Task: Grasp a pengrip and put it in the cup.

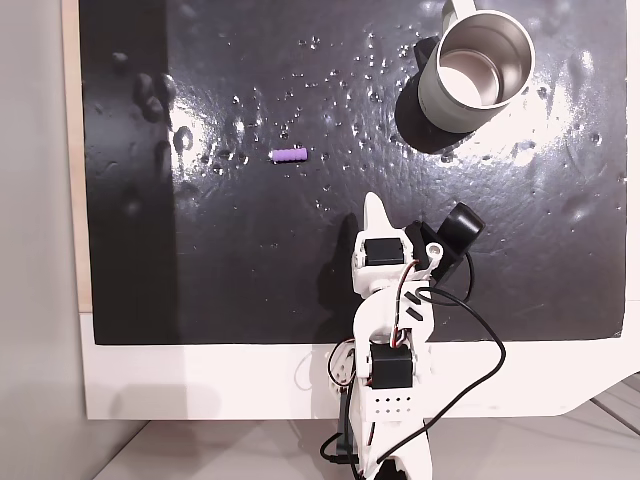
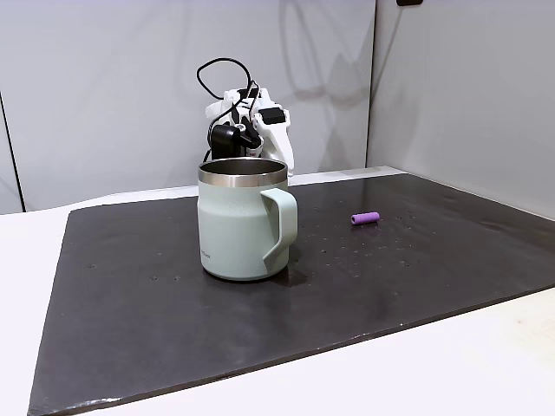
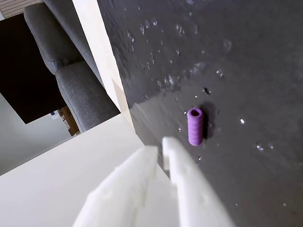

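Note:
The purple ribbed pengrip [image 1: 290, 155] lies flat on the black mat, left of centre in a fixed view. It also shows right of the cup's handle [image 2: 365, 217] and just ahead of my fingers [image 3: 195, 126]. The pale mug-shaped cup [image 1: 438, 104] with a steel inside stands upright at the mat's far right corner, and near the middle [image 2: 230, 227] in a fixed view. My white gripper [image 1: 374, 204] hovers near the arm's base, shut and holding nothing, well short of the pengrip. In the wrist view its fingertips [image 3: 160, 144] nearly touch.
The black mat [image 1: 230, 270] is wrinkled and glossy and lies on a white table [image 1: 200, 380]. The arm [image 2: 260, 121] stands behind the cup against a grey wall. A grey sofa [image 3: 61, 71] sits beyond the table edge.

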Controlling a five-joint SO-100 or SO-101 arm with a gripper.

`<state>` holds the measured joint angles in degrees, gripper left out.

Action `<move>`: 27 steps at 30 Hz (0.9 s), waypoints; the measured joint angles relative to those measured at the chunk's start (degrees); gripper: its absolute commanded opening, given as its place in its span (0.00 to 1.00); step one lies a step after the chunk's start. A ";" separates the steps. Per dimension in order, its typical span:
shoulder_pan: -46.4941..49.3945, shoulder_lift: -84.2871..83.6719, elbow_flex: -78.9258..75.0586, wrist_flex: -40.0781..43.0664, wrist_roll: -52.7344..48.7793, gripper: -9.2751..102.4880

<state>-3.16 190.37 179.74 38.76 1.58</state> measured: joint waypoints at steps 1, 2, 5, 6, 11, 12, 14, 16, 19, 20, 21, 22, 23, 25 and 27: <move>0.00 0.00 0.00 0.00 0.00 0.08; -0.09 0.00 0.00 0.00 0.35 0.08; -0.44 0.00 0.00 0.00 1.41 0.08; -0.44 0.00 0.00 0.00 1.49 0.08; -0.44 0.00 0.00 0.00 1.58 0.08; -0.44 0.00 0.00 0.00 1.58 0.08; -0.53 0.00 0.00 0.00 1.58 0.08; -0.53 0.00 0.00 0.00 1.58 0.08; -0.53 0.00 -0.44 0.09 1.58 0.08; -0.53 0.00 -0.53 0.44 1.58 0.08; -0.88 0.09 -1.67 1.58 1.58 0.08; -1.14 0.09 -2.90 3.16 1.58 0.08; -2.55 -0.18 -4.92 5.10 1.58 0.08; -5.80 -2.81 -10.37 8.53 1.58 0.08; -6.06 -7.91 -16.88 10.81 1.58 0.08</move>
<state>-9.23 182.46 162.86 49.57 3.16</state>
